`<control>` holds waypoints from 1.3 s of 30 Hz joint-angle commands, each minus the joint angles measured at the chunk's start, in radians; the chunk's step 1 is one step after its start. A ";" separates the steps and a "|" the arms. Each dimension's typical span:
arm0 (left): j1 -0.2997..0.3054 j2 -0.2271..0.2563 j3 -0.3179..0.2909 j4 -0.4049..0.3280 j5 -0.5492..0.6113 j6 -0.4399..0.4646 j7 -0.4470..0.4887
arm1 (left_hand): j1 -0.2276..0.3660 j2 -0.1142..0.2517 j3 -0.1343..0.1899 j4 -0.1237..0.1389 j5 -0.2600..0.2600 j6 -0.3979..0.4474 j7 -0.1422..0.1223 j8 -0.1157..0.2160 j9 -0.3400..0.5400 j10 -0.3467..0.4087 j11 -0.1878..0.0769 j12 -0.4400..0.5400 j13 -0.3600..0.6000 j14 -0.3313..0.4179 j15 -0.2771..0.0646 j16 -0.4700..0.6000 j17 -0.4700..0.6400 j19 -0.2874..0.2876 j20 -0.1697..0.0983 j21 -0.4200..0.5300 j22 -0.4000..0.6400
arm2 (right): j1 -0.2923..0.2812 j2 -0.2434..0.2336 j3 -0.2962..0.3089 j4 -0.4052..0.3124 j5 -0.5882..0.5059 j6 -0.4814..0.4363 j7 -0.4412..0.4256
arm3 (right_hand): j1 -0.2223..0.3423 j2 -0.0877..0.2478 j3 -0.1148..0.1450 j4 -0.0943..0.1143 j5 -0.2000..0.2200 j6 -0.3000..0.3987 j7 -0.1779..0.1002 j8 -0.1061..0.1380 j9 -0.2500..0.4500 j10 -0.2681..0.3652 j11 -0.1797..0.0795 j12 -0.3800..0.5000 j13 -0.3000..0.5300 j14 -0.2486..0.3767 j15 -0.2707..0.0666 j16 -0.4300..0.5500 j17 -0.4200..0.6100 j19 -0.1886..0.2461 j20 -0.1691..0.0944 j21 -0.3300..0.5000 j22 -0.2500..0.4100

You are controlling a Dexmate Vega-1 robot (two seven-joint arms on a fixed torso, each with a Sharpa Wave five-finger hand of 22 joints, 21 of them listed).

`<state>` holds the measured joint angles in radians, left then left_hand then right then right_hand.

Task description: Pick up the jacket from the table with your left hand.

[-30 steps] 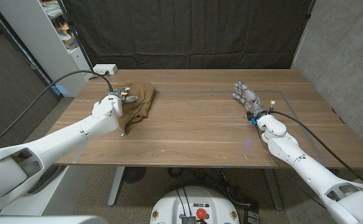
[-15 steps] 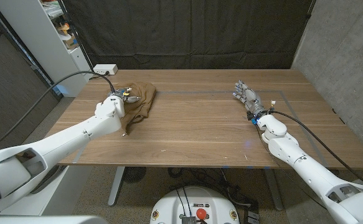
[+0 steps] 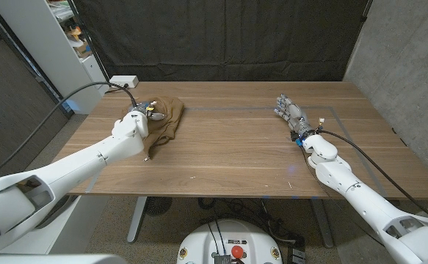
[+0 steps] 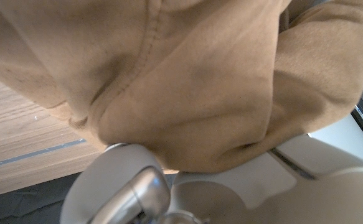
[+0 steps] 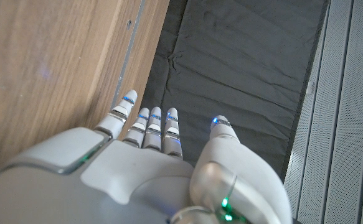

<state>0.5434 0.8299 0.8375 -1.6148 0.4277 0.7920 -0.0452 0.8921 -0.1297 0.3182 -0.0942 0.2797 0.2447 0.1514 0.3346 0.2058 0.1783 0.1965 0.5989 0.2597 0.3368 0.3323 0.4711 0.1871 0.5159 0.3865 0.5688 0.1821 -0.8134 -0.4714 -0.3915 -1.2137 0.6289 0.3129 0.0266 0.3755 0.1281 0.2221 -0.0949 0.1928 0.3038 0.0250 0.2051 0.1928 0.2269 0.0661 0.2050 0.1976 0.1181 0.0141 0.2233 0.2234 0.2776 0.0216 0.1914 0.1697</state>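
The brown jacket lies crumpled on the wooden table at the far left. My left hand is on the jacket's left part, its fingers curled into the cloth. In the left wrist view, bunched brown fabric of the jacket hangs right against my left hand. My right hand is over the right half of the table with its fingers stretched out and apart, holding nothing. The right wrist view shows the right hand with straight fingers beside the table's far edge.
A white power box sits at the table's back left edge, and a black cable runs from my left wrist over my left arm. A white shelf unit stands at the left. A black curtain hangs behind the table.
My left hand has edged slightly farther onto the jacket. The jacket and the right hand have stayed where they were.
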 commanded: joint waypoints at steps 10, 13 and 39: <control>0.067 0.066 -0.054 -0.188 -0.015 0.081 0.039 | 0.572 0.226 0.074 -0.076 0.017 0.387 -0.171 0.279 0.290 0.322 -0.284 0.065 0.506 0.409 -0.478 0.141 0.455 0.531 -0.384 0.079 0.035 | 0.010 0.013 0.001 0.016 0.010 0.017 0.020 | 0.009 -0.002 -0.003 -0.001 0.002 0.007 0.001 0.002 0.004 0.005 -0.003 0.002 0.002 0.005 0.000 0.003 0.001 -0.001 -0.002 -0.001 0.002; 0.075 0.068 -0.060 -0.199 -0.012 0.081 0.055 | 0.576 0.223 0.072 -0.078 0.020 0.394 -0.172 0.288 0.299 0.336 -0.285 0.072 0.517 0.421 -0.485 0.147 0.464 0.529 -0.386 0.088 0.035 | 0.008 0.013 0.002 0.014 0.013 0.017 0.021 | 0.009 -0.002 -0.003 -0.002 0.002 0.007 0.001 0.002 0.004 0.005 -0.002 0.002 0.002 0.006 -0.001 0.003 0.001 -0.001 -0.001 -0.001 0.002; 0.112 0.085 -0.109 -0.281 -0.015 0.125 0.117 | 0.609 0.214 0.076 -0.081 0.043 0.421 -0.172 0.330 0.346 0.381 -0.290 0.094 0.574 0.451 -0.495 0.153 0.495 0.520 -0.409 0.143 0.041 | 0.000 0.002 0.007 -0.021 0.017 0.014 0.022 | 0.009 -0.002 -0.005 -0.003 0.002 0.008 0.000 0.001 0.004 0.005 -0.002 0.001 0.002 0.008 0.001 0.003 0.001 -0.001 0.002 0.000 0.002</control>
<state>0.6459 0.9061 0.7466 -1.8684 0.4119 0.9017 0.0378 1.2861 -0.1193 0.3120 -0.1010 0.3138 0.6277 0.0086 0.6582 0.2107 0.5535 -0.0966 0.6885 0.8278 0.7830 -0.0829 0.6199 0.6784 1.0353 -0.0167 0.6999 0.2212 -0.8091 -0.4615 -0.3871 -1.2127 0.6454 0.3289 0.0505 0.3755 0.1281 0.2193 -0.0976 0.1928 0.3037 0.0251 0.2051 0.1928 0.2269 0.0661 0.2050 0.1975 0.1180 0.0141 0.2233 0.2233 0.2777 0.0215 0.1915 0.1696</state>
